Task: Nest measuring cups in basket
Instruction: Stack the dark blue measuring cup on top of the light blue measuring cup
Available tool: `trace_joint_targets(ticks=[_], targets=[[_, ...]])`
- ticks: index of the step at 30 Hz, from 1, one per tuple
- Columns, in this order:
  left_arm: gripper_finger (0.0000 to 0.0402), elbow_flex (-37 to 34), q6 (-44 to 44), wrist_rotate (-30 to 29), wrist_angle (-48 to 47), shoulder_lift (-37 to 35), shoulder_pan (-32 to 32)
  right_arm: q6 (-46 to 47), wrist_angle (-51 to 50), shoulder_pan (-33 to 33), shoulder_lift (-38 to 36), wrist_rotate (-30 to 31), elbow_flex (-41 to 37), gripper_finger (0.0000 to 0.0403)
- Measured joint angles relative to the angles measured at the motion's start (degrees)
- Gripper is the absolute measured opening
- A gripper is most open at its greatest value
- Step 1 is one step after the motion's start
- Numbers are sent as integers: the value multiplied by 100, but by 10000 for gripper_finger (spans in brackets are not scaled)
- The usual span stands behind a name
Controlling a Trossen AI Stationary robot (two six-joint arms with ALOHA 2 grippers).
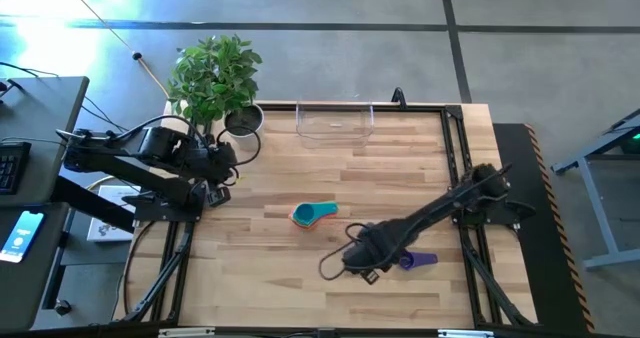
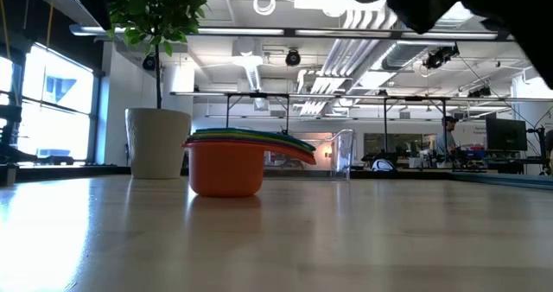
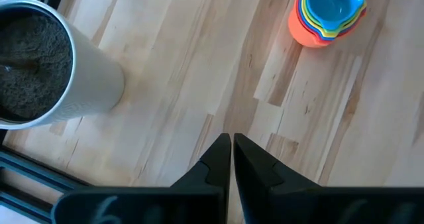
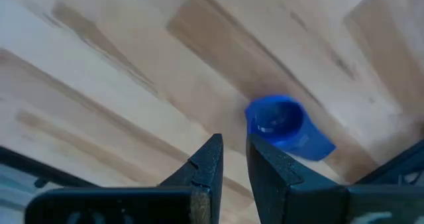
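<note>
A stack of nested measuring cups (image 1: 312,214), orange outermost and light blue innermost (image 3: 328,12), stands on its base at the middle of the wooden table. A single purple measuring cup (image 4: 283,126) lies on the table at the near right (image 1: 419,261). My right gripper (image 4: 233,152) hovers above the wood just left of this cup (image 1: 365,258), pointing down, fingers a narrow gap apart with nothing between them. The clear basket (image 1: 335,123) stands at the far edge. My left gripper (image 3: 231,144) is shut and waits above the table's left side (image 1: 215,180).
A white plant pot (image 1: 243,120) with a leafy plant (image 1: 213,73) stands at the far left, close to the left arm; it also shows in the low view (image 2: 158,142). Bare wood lies between the cup stack and the basket.
</note>
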Motion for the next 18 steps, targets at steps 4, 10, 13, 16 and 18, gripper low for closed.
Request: trace_joint_targets(ticks=[4,10,13,16,18], targets=[[10,0,0,0,0,0,-2,297,353,234,-401,-2,-577,59],[10,0,-80,2,4,0,0,453,724,561,-710,-5,-1155,69],[10,0,-332,14,7,0,0,406,791,676,-720,-27,-1342,84],[10,0,-520,20,6,0,0,293,962,765,-720,-25,-1544,103],[10,0,-640,20,4,0,0,286,1067,806,-718,38,-1660,113]])
